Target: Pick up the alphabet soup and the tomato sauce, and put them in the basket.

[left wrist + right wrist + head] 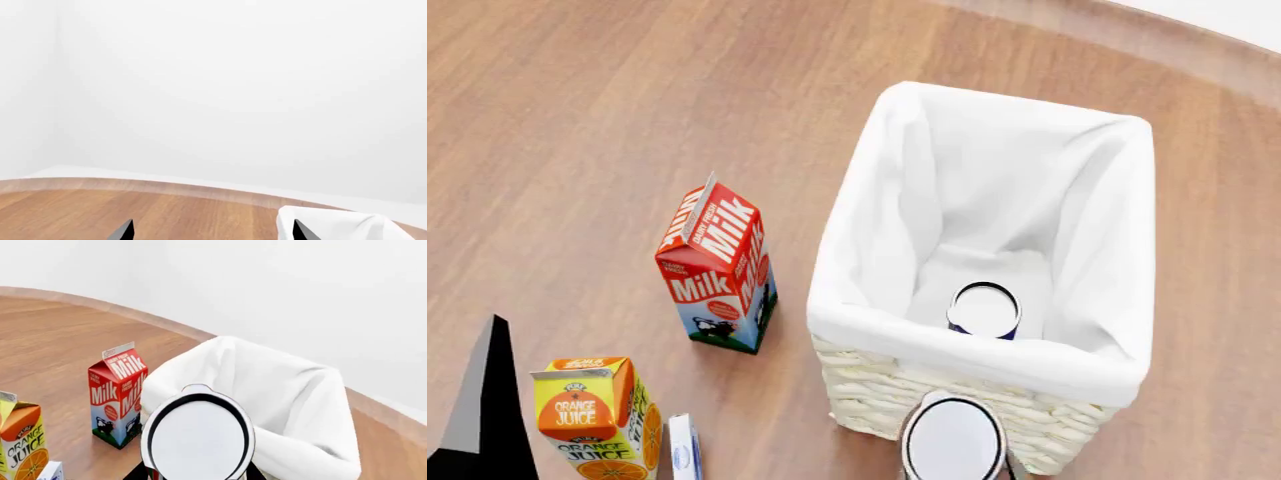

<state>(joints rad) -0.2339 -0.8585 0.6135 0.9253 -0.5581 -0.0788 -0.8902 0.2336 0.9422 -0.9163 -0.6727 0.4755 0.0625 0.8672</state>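
The basket [988, 395] is a tall cream wicker box with a white cloth lining folded over its rim, standing on the wooden counter [574, 120]. Inside it, on the lining's floor, the alphabet soup [984, 311] stands upright, pale lid up with a sliver of blue label showing. Just outside the basket's near wall, the right hand [197, 472] grips a can with a pale lid, probably the tomato sauce [954, 440], though its label is hidden. The left hand [210, 231] has its fingers spread apart, empty, well to the left of the basket.
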